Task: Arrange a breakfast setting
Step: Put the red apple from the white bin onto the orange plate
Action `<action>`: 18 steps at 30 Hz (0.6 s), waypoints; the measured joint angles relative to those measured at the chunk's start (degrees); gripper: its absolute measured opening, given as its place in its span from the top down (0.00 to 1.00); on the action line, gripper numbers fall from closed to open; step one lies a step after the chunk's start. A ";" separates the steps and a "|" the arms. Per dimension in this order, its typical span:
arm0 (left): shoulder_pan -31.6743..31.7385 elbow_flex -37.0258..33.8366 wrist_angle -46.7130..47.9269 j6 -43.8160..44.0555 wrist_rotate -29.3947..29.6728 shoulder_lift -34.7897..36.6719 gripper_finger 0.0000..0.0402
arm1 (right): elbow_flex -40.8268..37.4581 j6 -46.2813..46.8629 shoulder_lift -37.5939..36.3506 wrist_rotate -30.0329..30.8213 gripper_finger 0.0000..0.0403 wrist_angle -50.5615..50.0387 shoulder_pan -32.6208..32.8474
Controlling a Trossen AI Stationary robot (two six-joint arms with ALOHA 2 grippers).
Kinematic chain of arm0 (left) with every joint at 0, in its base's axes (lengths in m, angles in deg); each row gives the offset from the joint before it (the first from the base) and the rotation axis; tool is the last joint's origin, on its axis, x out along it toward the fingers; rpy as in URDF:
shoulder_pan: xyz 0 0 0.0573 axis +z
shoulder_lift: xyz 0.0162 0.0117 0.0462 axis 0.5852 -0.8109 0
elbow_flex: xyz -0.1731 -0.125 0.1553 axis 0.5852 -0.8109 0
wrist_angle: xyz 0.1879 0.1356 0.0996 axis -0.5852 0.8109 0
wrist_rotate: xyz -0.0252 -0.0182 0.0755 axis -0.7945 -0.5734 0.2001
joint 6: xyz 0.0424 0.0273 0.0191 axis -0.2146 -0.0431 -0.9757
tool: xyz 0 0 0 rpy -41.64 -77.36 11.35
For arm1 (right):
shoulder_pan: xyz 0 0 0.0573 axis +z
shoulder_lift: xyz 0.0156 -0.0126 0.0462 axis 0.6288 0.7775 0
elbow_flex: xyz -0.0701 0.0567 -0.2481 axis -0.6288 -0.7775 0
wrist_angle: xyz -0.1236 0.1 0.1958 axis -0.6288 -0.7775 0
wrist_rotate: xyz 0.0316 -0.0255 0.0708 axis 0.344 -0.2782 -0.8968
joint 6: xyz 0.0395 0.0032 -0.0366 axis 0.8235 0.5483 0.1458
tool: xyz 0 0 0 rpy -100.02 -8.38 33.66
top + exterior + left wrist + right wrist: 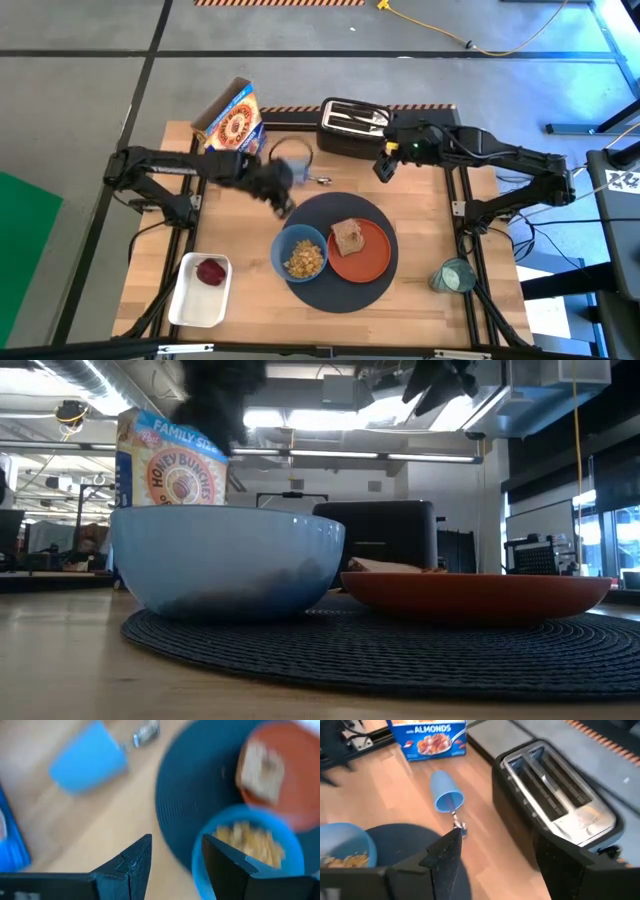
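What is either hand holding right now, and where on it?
Nothing. The left hand is open and empty above the blue ceramic bowl's edge; the right hand is open and empty beside the black toaster.

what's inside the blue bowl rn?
The blue bowl on the placemat holds yellow-brown cereal flakes, seen from above. What lies beneath the flakes is covered. The low view shows only the bowl's outer wall.

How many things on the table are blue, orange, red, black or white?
Blue: 3, the bowl, the cup lying on its side, the cereal box
Orange: 1, the plate
Red: 1, the fruit
Black: 2, the toaster, the placemat
White: 1, the tray
Total: 8
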 joint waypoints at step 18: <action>-33.84 0.00 19.54 70.93 -9.70 0.20 0.48 | 0.07 -2.26 0.33 -3.80 0.51 0.96 2.65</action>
